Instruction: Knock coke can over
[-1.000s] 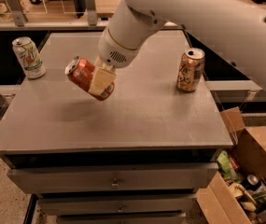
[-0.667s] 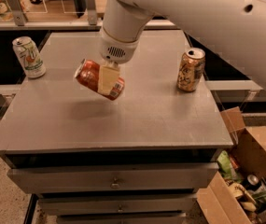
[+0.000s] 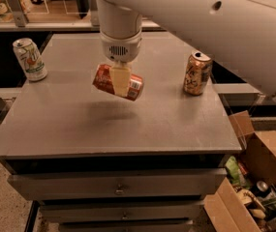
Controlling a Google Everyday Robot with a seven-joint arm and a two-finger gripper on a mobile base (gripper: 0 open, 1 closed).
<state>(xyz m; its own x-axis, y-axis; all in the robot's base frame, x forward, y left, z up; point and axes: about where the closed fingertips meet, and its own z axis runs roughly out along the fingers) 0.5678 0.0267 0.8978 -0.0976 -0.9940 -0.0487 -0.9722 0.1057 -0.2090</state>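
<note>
The coke can [image 3: 104, 79] is red-orange with a white label patch. It lies nearly on its side in the air, a little above the middle of the grey table [image 3: 79, 124]. Its shadow falls on the top just below it. My gripper [image 3: 120, 80] hangs straight down from the white arm [image 3: 120, 28] and is opening around the can's middle. One cream-coloured finger [image 3: 120, 79] crosses the can's front. The other finger is hidden behind the can.
A white-green 7UP can [image 3: 29, 59] stands at the table's left rear. A gold-brown patterned can [image 3: 197, 73] stands at the right. An open cardboard box [image 3: 253, 178] of cans and rubbish sits on the floor at the lower right. Drawers [image 3: 118, 187] front the table.
The gripper has carried the coke can to the right and slightly toward the table's middle. The can has turned closer to horizontal. The other two cans have not moved.
</note>
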